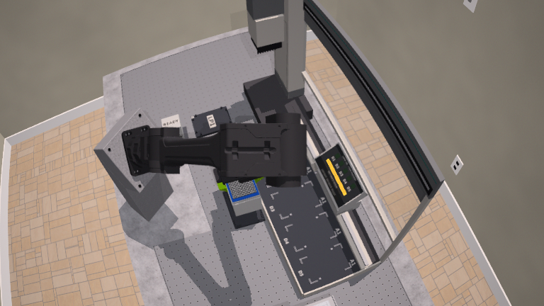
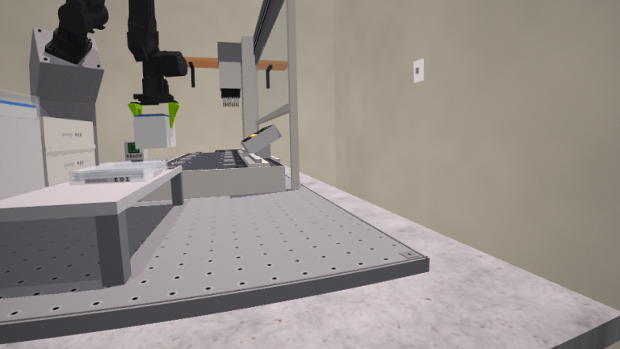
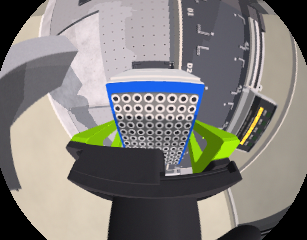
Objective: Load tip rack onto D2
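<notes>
Gripping: green fingers (image 2: 173, 111) clamped on the long sides of the tip rack (image 2: 154, 131), one pad at each flank.
Gripper (image 2: 153, 111): pointing straight down, wrist above the load.
Rack state: cover off, blue plate rim showing, pale rings filling the visible wells in the wrist view, so judged full.
Rack position: held level in the air, beside the near edge of the deck (image 1: 304, 222), not yet over D2.
Done: rack picked, uncovered, lifted.
Left: carrying across to D2, matching A1 to the engraved corner, seating inside the brackets, releasing, pressing the READY key (image 2: 133, 151).
Unverifiable: size label, where the cover lies.
</notes>
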You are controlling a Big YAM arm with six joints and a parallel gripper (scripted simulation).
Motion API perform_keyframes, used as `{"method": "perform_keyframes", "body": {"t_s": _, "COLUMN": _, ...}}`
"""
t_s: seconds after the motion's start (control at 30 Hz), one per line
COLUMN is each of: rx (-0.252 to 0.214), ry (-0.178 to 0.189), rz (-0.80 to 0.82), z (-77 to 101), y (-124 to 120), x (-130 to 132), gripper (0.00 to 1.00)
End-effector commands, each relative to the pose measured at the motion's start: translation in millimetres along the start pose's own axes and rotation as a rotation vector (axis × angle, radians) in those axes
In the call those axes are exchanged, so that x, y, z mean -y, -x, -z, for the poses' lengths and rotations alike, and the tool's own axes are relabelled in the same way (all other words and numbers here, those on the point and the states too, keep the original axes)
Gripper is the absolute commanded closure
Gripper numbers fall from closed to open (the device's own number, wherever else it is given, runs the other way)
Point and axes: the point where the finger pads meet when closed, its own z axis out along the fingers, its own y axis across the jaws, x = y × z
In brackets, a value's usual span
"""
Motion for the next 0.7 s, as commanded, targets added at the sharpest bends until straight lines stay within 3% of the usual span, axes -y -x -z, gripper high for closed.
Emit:
{"method": "perform_keyframes", "body": {"t_s": 0.0, "rx": 0.015, "ry": 0.009, "rz": 0.009, "z": 10.1, "y": 6.2, "x": -10.6, "gripper": 1.00}}
{"method": "perform_keyframes", "body": {"t_s": 0.67, "rx": 0.012, "ry": 0.003, "rz": 0.005, "z": 38.4, "y": 4.9, "x": -6.7, "gripper": 1.00}}
